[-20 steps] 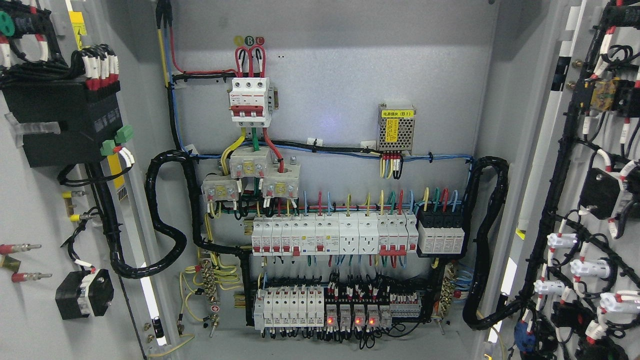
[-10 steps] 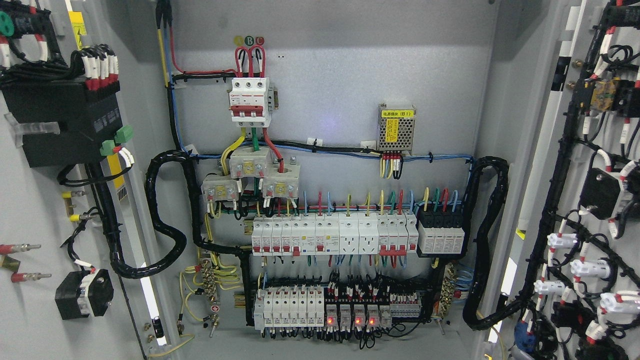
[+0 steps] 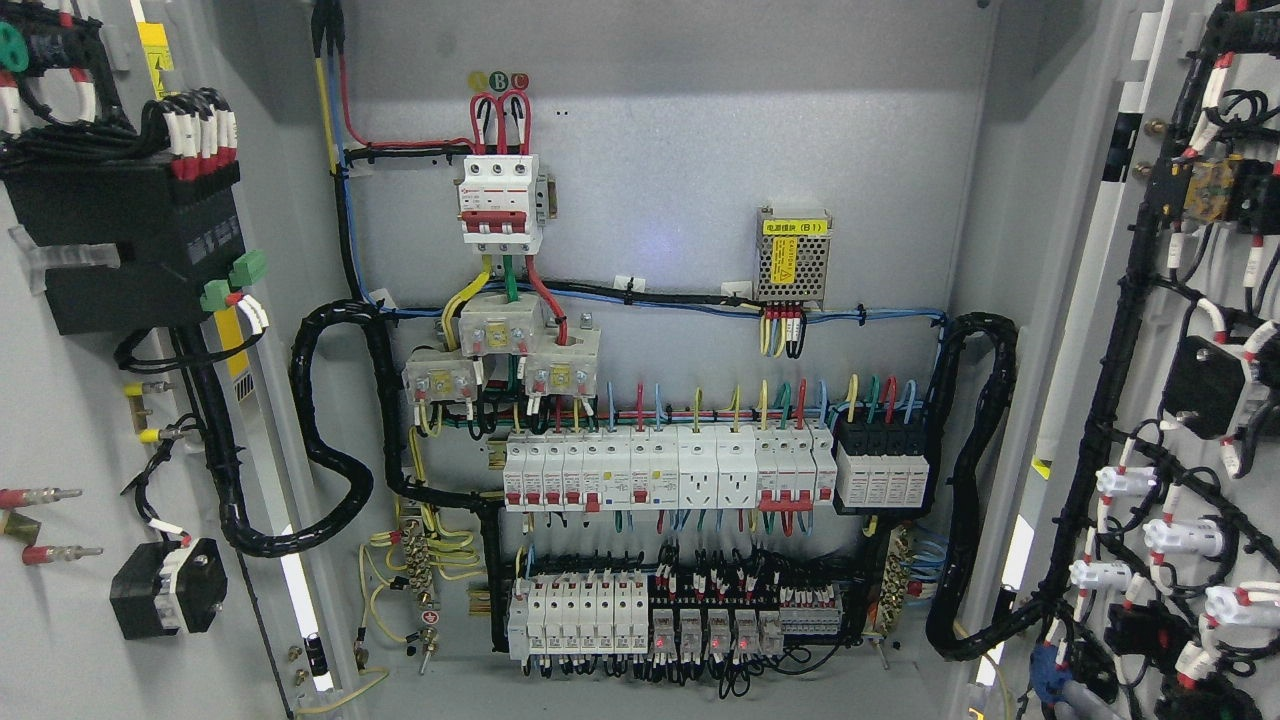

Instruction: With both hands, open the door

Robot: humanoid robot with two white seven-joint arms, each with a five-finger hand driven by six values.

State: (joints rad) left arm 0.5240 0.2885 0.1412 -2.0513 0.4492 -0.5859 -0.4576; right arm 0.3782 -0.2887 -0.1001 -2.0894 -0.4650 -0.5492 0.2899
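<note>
The grey electrical cabinet [image 3: 660, 150] stands with both doors swung open. The left door [image 3: 60, 420] fills the picture's left edge, its inner face carrying a black module and wiring. The right door [image 3: 1100, 330] fills the right edge, with black cable looms and white-capped parts on it. A small grey tip [image 3: 1085, 700] shows at the bottom edge beside the right door. I cannot tell whether it belongs to my right hand. My left hand is out of view.
Inside are a red-and-white main breaker [image 3: 500, 200], rows of white breakers [image 3: 660, 470], a lower relay row [image 3: 640, 615], a small power supply [image 3: 792, 255] and thick black cable loops [image 3: 330, 440] on both sides.
The right door has shifted very slightly to the right. A grey tip has come further into view at the bottom right. The red lamps on the lower relay row look dimmer.
</note>
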